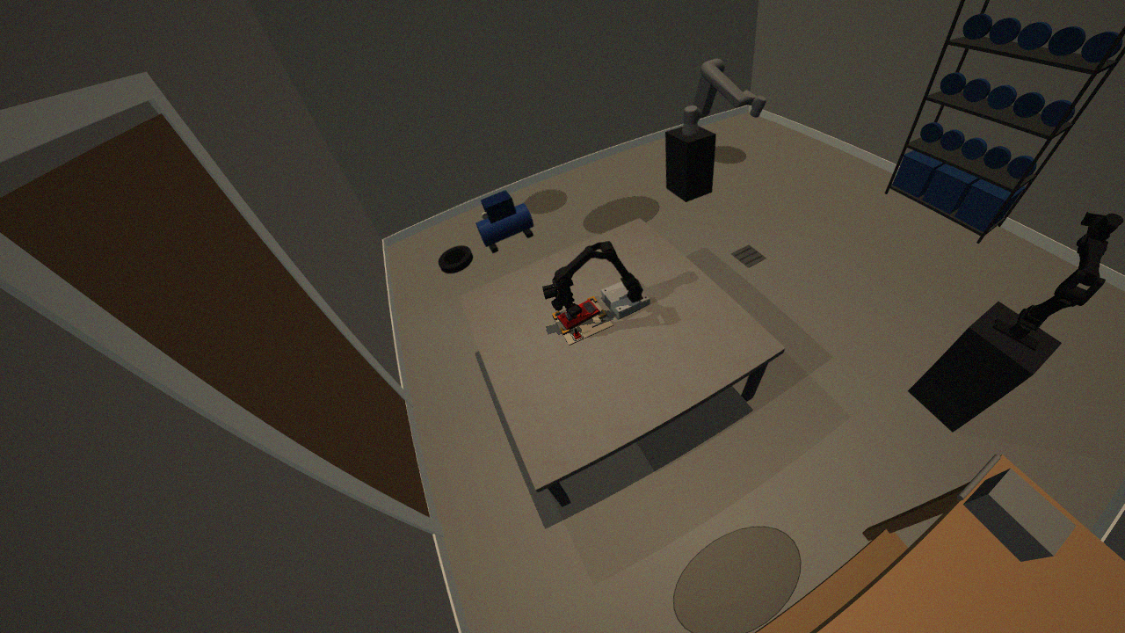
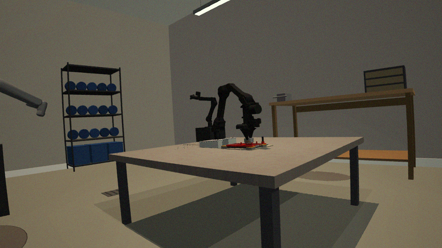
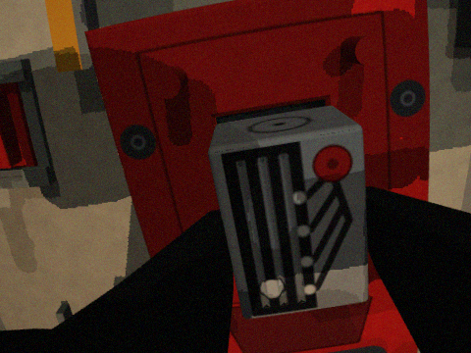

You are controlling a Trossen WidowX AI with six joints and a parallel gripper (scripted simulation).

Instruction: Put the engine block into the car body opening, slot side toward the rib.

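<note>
The grey engine block (image 3: 289, 211) (image 2: 248, 140), with black slots, pipes and a red disc on its visible face, stands at the middle of the wrist view. My gripper (image 3: 292, 215) (image 2: 248, 137) is shut on it, one black finger on each side. The block is over the red car body (image 3: 265, 74) (image 1: 587, 309) (image 2: 237, 145). A dark strip of the opening (image 3: 272, 111) shows beyond the block's far edge; the rest is hidden under the block. The block stands well above the body's surface. Its depth in the opening and the rib cannot be seen.
Two short red posts rise from the body beyond the block, between two dark round fasteners (image 3: 137, 141) (image 3: 407, 98). A dark-framed red part (image 3: 25, 123) lies to the left. A pale grey tray (image 1: 631, 308) (image 2: 209, 143) stands beside the body on the table (image 1: 629, 377) (image 2: 211, 162).
</note>
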